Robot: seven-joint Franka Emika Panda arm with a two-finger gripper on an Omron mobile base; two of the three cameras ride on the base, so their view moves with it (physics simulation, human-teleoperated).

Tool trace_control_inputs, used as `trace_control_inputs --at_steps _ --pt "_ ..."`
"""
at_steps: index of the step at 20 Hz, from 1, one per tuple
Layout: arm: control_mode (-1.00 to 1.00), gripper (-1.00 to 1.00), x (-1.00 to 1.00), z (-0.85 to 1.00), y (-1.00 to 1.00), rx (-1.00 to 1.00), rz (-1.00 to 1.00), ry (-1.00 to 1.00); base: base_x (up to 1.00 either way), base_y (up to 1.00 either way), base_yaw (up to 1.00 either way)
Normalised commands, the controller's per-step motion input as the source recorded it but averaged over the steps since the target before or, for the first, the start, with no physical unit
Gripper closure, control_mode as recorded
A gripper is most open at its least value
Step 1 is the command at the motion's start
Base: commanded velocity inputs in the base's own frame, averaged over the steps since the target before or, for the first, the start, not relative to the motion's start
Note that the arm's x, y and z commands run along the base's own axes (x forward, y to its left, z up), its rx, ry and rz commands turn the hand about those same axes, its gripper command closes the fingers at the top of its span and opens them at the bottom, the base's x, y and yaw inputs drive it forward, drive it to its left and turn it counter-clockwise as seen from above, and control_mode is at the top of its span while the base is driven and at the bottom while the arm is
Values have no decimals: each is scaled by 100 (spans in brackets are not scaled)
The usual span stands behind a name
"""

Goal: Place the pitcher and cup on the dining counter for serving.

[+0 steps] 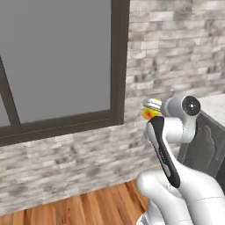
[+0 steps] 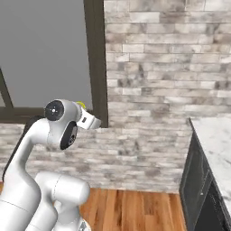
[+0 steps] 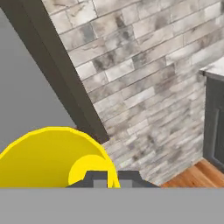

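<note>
Up near the brick wall [image 2: 158,67], my gripper [image 3: 107,177] is pinched tight on the cup [image 3: 52,157]'s rim. I think the dining counter [image 2: 216,135] waits off to one side. If I swing fast, the cup could slip and fall.

cup [image 3: 48,157]: smooth yellow plastic look, matt, held at the hand [image 3: 107,179]
hand fingers [image 3: 97,180]: dark grey, matt
wall [image 2: 162,81] ahead of the hand: rough brick in grey and beige, uneven faces
window frame [image 2: 95,58] left of the hand: dark brown, smooth, dull
window pane [image 1: 57,52]: flat grey, no gloss
floor [image 2: 131,210] below the hand: warm wood planks, slight sheen
table [image 2: 216,135] right of the hand: white grey-veined marble top, polished; dark panelled fronts
</note>
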Motion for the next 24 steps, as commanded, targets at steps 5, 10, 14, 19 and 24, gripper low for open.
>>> trace_control_inputs --at_steps 5,10,14,19,24 --pt "100 100 0 0 0 0 0 0 -15 0 100" --pt "100 100 0 0 0 0 0 0 -14 0 100" --pt "100 100 0 0 0 0 0 0 -14 0 100" --pt "100 100 0 0 0 0 0 0 -14 0 100" --pt "100 100 0 0 0 0 0 0 -13 0 100"
